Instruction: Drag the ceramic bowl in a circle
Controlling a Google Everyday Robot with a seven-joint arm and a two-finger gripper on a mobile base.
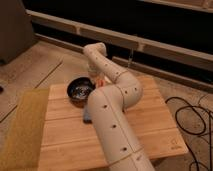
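Camera view first — what is the arm working on?

— It reaches over a pale wooden table (150, 125) made of long planks. The white arm (112, 115) rises from the near edge, bends at an elbow and stretches toward the far left of the top.

— Where is the bowl?

— The ceramic bowl (80, 90) sits upright on the table's far left part, near the back edge, black outside with a glossy speckled inside.

— And the gripper?

— The gripper (96, 77) hangs at the end of the arm, just beside the bowl's right rim. Whether it touches the rim, I cannot tell.

— Anything else on the table?

— A small bluish item (87, 118) lies just left of the arm, nearer than the bowl, partly hidden.

— What about the room?

— A yellowish mat (22, 127) lies against the table's left side. The floor (40, 65) is pale and speckled. Black cables (192, 117) loop on it at the right. A dark wall with pale horizontal rails (150, 45) runs behind.
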